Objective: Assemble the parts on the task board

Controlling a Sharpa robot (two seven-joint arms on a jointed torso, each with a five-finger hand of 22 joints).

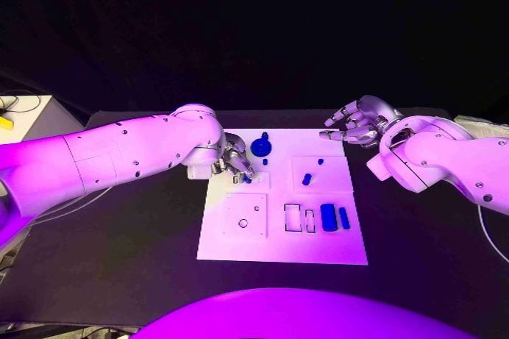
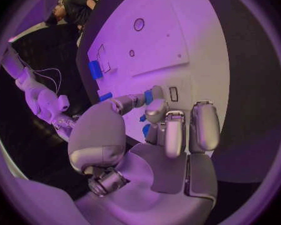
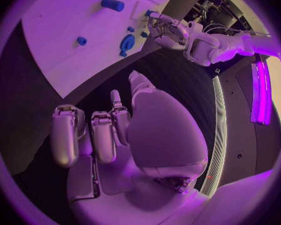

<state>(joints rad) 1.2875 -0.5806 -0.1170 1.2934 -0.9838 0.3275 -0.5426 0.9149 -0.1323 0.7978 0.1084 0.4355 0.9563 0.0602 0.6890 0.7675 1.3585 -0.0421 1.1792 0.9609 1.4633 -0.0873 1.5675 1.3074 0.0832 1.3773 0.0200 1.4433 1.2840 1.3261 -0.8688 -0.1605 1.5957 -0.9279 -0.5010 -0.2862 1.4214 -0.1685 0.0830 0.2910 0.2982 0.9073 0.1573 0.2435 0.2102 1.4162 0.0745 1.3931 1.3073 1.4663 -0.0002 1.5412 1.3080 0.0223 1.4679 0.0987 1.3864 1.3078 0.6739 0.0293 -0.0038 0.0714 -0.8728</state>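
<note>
While my left robot hand [image 1: 235, 165] reaches over the far-left part of the task board [image 1: 285, 251], its fingertips come down on a small blue part [image 1: 248, 179] beside a small raised square of the board. From the head camera I cannot tell whether the fingers grip that piece or merely touch it. My left wrist camera shows more: a small blue piece [image 2: 149, 96] sits between my thumb tip and a curled finger, and two more bits of blue [image 2: 145, 130] peek out beside the fingers, so the pinch looks real, though the contact itself is partly hidden.

My right robot hand [image 1: 357, 126] hangs over the black worktop [image 1: 127, 236] just past the board's far-right corner, fingers loosely curled and apart, holding nothing. Its wrist camera confirms this: the right robot hand [image 3: 109, 135] is bare, with dark worktop under it.

On the board, the head view shows a round blue part [image 1: 262, 145] near the far edge, a short blue peg [image 1: 307, 179] in the middle, and two blue bars, one wide [image 1: 329, 217] and one thin [image 1: 343, 218], lying side by side near the right edge. Next to them lie empty rectangular pockets [image 1: 293, 216], and a square plate with a round hole [image 1: 245, 215] lies to their left.
</note>
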